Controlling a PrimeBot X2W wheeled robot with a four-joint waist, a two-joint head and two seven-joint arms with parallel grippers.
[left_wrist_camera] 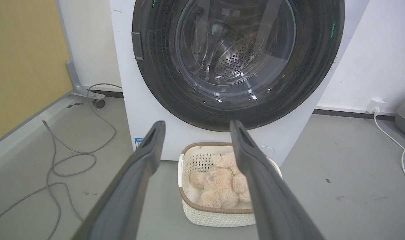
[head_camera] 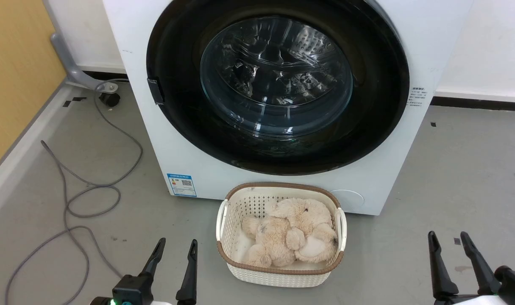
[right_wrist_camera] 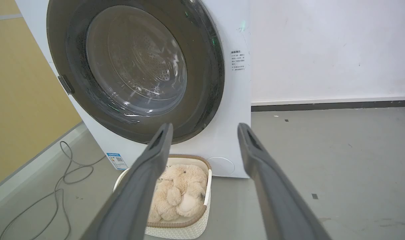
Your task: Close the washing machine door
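On the grey floor [head_camera: 452,169], against a white wall, the washing machine [head_camera: 147,140] stands before you. The washing machine door [head_camera: 176,106] lies flush in its front, so I judge it already closed. Your left tool [head_camera: 177,245] and right tool [head_camera: 448,236] hang low, both spread and empty, well apart from it. The lattice basket [head_camera: 278,275] with a plush toy [head_camera: 291,233] sits just below the door.

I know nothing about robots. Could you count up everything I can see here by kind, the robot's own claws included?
Washing machine: 1, door shut
Basket: 1
Plush toy: 1, as far as the heap shows
Floor cables: 2, grey cable and white cable
Grippers: 2, left gripper and right gripper, both open
Total: 7
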